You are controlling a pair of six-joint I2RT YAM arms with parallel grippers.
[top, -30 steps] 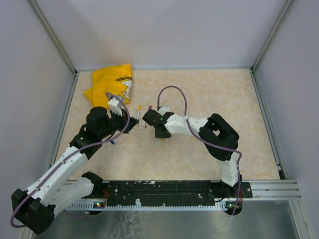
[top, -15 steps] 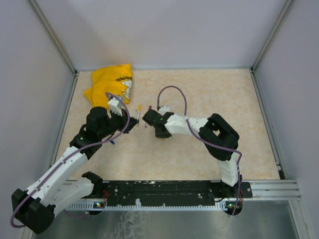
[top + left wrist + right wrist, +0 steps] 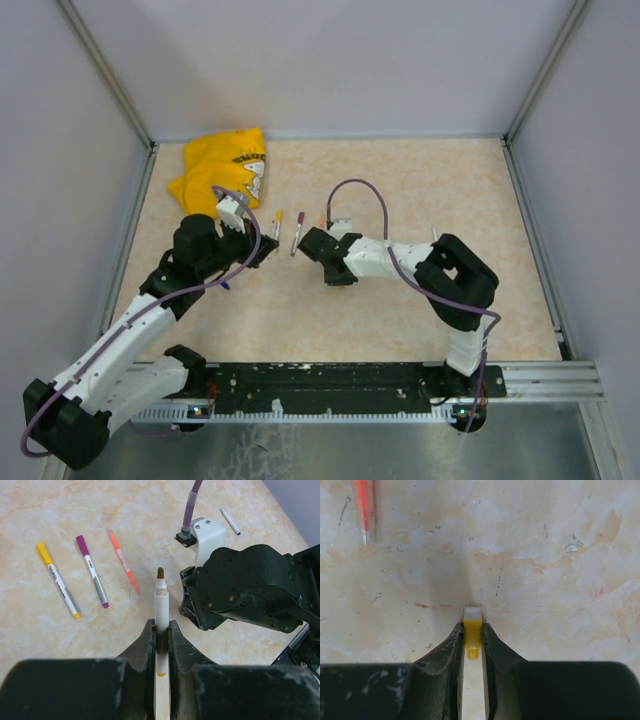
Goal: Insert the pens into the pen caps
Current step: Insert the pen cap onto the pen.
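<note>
The left gripper (image 3: 160, 632) is clamped on an uncapped white pen (image 3: 161, 597) with its dark tip bare, while the right gripper (image 3: 472, 636) pinches a yellow pen cap (image 3: 472, 622) close to the tabletop (image 3: 560, 555). Nearby lie a yellow-capped pen (image 3: 57, 580), a purple-capped pen (image 3: 92, 571) and an orange-red pen (image 3: 123, 560). Their barrel print is too small to read, as is the dark lettering on the yellow cloth (image 3: 225, 170).

A robot test cell in a lab: plain grey walls (image 3: 330, 60) on aluminium posts (image 3: 545, 70) enclose a beige marbled surface (image 3: 440, 180), the left arm (image 3: 120, 340) and right arm (image 3: 455, 280) bolted to a metal rail (image 3: 540, 380) along its near edge.
</note>
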